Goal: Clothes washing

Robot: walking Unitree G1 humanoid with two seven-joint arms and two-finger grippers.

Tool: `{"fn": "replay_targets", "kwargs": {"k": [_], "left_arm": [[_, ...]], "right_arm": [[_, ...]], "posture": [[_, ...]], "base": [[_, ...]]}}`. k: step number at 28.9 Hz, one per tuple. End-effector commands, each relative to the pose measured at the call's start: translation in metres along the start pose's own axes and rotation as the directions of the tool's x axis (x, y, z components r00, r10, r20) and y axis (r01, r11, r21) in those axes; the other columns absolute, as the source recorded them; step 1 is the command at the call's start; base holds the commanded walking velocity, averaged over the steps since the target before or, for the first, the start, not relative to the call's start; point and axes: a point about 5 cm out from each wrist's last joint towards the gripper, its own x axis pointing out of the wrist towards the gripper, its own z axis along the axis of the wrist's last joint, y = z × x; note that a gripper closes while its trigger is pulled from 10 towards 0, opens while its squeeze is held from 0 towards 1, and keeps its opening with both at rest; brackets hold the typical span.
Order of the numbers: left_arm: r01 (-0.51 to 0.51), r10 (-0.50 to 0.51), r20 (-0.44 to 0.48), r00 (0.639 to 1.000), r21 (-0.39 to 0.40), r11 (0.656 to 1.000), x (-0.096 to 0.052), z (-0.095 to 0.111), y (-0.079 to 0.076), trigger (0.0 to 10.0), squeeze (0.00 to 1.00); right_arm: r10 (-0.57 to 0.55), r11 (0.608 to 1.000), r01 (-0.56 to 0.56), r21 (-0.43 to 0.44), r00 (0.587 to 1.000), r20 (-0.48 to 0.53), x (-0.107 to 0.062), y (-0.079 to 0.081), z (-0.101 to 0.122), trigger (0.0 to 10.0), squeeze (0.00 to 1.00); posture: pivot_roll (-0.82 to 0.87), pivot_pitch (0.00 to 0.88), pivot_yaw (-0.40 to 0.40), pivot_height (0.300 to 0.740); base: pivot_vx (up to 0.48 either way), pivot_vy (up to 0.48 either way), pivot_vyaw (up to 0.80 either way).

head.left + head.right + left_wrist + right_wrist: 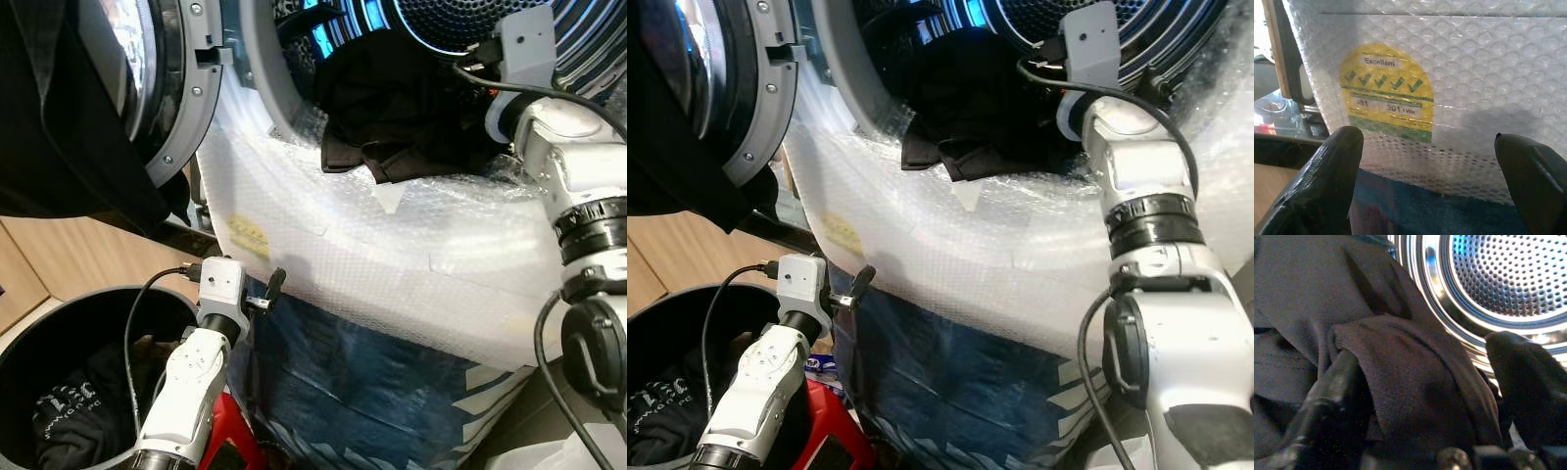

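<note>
A black garment (392,108) hangs out of the washing machine's drum mouth onto the bubble-wrapped front (392,235). My right gripper (1422,350) is pushed into the garment at the mouth. It stands open, with a fold of the cloth between its fingers and draped over one finger (1327,396). The perforated steel drum (1508,274) shines behind it. Lower down, my left gripper (1425,196) is open and empty, close to the yellow sticker (1386,93) on the machine's front. A dark round basket (59,323) at the lower left holds black clothes (69,421).
The machine's door (181,88) stands open at the upper left, with dark cloth (59,137) hanging before it. Blue printed wrapping (372,382) covers the machine's lower front. A red object (235,441) sits by my left arm. A wooden cabinet front is to the left.
</note>
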Motion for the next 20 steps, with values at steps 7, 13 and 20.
{"fn": "replay_targets", "kwargs": {"k": [7, 13, 20], "left_arm": [[0.012, -0.013, 0.023, 1.000, 0.016, 1.000, 0.000, 0.005, -0.002, 10.0, 0.00], [0.028, -0.029, 0.023, 0.999, 0.040, 0.999, 0.001, 0.006, -0.002, 10.0, 0.00], [0.035, -0.036, 0.024, 0.999, 0.041, 0.999, 0.002, 0.007, -0.003, 10.0, 0.00]], "right_arm": [[0.013, 0.999, -0.014, 0.045, 1.000, 0.027, -0.026, -0.001, -0.004, 10.0, 0.89], [0.066, 0.983, -0.102, 0.155, 0.973, 0.223, -0.044, 0.000, 0.019, 10.0, 0.00], [0.236, 0.943, -0.294, 0.158, 0.922, 0.308, -0.069, 0.021, 0.018, 10.0, 0.00]], "posture": [[-0.09, 0.000, -0.025, 0.740], [-0.09, 0.000, -0.028, 0.740], [-0.08, 0.000, -0.029, 0.740]], "base": [[0.000, 0.000, 0.00], [0.000, 0.000, 0.00], [0.000, 0.000, 0.00]]}}
